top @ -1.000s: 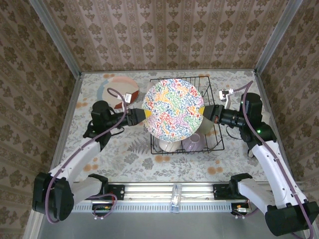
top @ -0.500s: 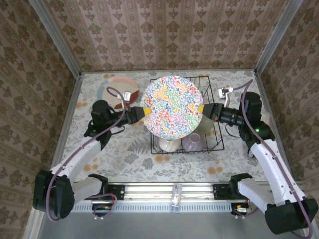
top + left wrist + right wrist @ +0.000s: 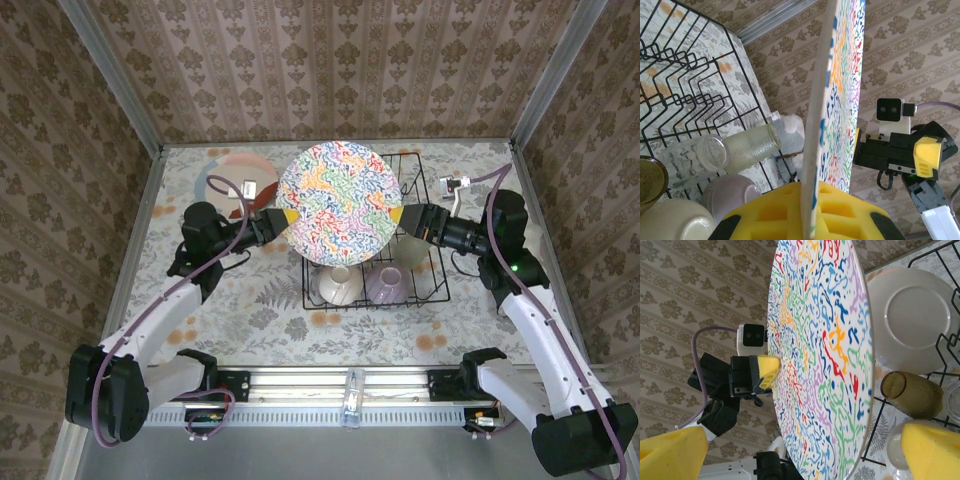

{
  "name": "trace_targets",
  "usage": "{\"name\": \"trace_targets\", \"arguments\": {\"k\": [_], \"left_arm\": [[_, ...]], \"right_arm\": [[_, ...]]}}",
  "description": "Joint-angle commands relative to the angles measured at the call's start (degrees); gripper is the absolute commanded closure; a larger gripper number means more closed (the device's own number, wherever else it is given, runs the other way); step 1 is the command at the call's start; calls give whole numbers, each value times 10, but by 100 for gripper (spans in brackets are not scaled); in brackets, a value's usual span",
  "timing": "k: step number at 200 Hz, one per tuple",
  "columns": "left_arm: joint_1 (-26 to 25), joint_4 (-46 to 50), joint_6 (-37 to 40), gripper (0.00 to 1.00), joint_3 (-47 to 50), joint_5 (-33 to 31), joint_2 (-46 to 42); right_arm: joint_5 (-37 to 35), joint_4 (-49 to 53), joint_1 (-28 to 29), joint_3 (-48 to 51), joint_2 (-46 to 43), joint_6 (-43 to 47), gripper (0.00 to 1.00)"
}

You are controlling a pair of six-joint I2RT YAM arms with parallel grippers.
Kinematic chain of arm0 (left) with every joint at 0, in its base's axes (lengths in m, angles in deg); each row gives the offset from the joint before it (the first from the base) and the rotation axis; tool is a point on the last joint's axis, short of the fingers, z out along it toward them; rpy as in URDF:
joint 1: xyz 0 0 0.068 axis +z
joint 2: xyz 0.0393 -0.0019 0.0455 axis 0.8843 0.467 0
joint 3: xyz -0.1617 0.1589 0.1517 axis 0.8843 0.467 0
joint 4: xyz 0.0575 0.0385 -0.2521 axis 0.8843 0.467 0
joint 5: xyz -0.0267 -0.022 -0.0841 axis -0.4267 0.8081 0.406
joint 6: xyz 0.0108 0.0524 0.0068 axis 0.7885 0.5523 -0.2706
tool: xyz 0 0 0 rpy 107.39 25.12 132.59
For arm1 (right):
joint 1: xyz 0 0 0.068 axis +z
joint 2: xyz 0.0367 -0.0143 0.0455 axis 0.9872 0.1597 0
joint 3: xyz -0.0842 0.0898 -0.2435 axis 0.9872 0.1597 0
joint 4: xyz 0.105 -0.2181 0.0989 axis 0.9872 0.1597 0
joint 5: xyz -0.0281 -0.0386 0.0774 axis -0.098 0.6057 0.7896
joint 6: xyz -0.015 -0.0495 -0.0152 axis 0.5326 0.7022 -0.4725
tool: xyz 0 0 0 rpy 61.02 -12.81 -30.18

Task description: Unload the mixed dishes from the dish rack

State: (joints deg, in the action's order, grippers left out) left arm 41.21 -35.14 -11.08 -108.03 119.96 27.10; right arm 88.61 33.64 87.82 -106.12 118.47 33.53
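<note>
Closest to the arms, a cream bowl (image 3: 335, 285) and a lilac bowl (image 3: 386, 287) sat side by side in the near end of the black wire dish rack (image 3: 304, 288). Just behind them, an amber-brown cup (image 3: 912, 392), a clear glass (image 3: 709, 153) and a pale-green cup (image 3: 749, 145) stood upside down in the rack.

Up above the rack was a big round colourful plate (image 3: 338, 205), covered in squiggles and tipped up on a slant. The left gripper (image 3: 288, 216) was clamped on the plate's left edge, with a yellow pad (image 3: 771, 216) pressed on each side of the rim. The right gripper (image 3: 398, 214) was at the plate's right edge. Its two yellow fingers (image 3: 932, 452) stood wide apart and did not squeeze the plate.

Farther back on the left, a plate (image 3: 228, 168) with large beige, pink, blue and rust-red patches lay flat on the flowery table (image 3: 200, 320), near the rack's far corner.
</note>
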Motion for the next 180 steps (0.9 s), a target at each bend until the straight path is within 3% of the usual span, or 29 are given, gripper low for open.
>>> {"name": "trace_targets", "arguments": {"k": [1,42,84,109,148,180], "left_arm": [[4,-39,-15,100,-46,-22,-23],[58,127,50,100,-117,-74,-93],[197,276,71,100,-195,-66,-154],[210,369,150,100,-248,-80,-152],[243,412,179,100,-282,-100,-112],[307,356,126,100,-259,-71,-67]], "right_arm": [[13,-34,0,14,-15,-14,0],[5,-39,1,24,-41,-13,0],[2,-30,5,30,-48,-1,0],[-4,-35,16,31,-47,3,0],[-23,15,48,19,-51,43,0],[-39,60,67,23,-69,71,0]]}}
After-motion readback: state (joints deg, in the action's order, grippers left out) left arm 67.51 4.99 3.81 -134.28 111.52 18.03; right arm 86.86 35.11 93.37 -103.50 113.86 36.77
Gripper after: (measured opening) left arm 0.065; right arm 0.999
